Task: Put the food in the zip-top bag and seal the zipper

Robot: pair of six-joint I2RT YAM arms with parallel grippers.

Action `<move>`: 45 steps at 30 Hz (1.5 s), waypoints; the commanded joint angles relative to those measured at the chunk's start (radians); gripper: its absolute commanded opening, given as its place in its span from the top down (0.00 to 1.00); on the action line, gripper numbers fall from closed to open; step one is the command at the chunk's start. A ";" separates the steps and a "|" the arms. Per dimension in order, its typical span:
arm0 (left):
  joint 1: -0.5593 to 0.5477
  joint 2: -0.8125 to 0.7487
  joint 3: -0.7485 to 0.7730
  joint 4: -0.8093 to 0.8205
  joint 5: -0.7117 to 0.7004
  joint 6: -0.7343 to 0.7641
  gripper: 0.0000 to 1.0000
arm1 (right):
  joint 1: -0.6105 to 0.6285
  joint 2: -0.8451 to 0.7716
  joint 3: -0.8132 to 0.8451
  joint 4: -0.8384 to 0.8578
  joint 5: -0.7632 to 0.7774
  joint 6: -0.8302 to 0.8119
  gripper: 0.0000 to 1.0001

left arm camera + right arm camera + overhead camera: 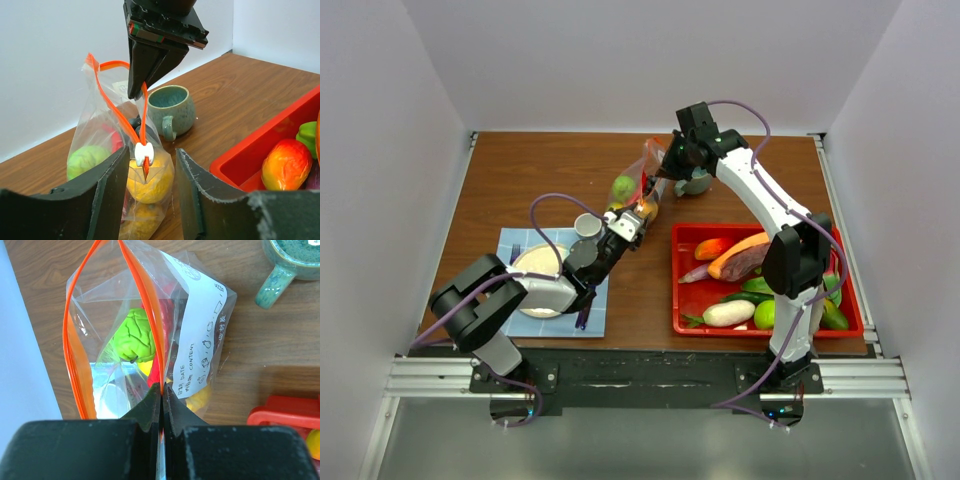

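The clear zip-top bag [638, 180] stands upright at the table's middle, its mouth open. Inside are a green fruit [134, 335], a yellow fruit [150, 177], an orange fruit below it and something red. My right gripper [161, 389] is shut on the orange-red zipper [70, 340] at one side of the mouth and holds it up; it shows from the left wrist view [142, 87]. My left gripper [150, 185] is open, its fingers either side of the bag's end, with the white slider [144, 152] between them. More food, a carrot [745, 250] and a purple yam [750, 262], lies in the tray.
A red tray [677, 285] with several vegetables sits at the right; its corner shows in the left wrist view [250, 150]. A teal mug [170, 107] stands just right of the bag. A blue mat [515, 240] with a plate and a grey cup [587, 225] lies at the left.
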 commanded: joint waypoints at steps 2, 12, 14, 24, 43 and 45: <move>0.008 0.009 -0.004 0.186 -0.019 -0.010 0.53 | 0.006 -0.033 0.044 0.005 -0.010 0.012 1.00; 0.019 0.020 -0.026 0.217 -0.053 0.000 0.57 | 0.006 -0.031 0.044 0.005 -0.015 0.012 1.00; 0.019 0.020 -0.027 0.223 -0.053 0.002 0.59 | 0.006 -0.031 0.044 0.007 -0.016 0.012 1.00; 0.020 0.026 -0.036 0.272 -0.062 0.011 0.70 | 0.006 -0.030 0.040 0.007 -0.018 0.012 1.00; 0.025 -0.046 -0.044 0.312 -0.016 0.022 1.00 | 0.006 -0.099 -0.100 0.047 -0.016 -0.037 1.00; 0.025 -0.052 -0.046 0.307 -0.004 0.016 1.00 | 0.006 -0.113 -0.100 0.032 -0.012 -0.056 0.93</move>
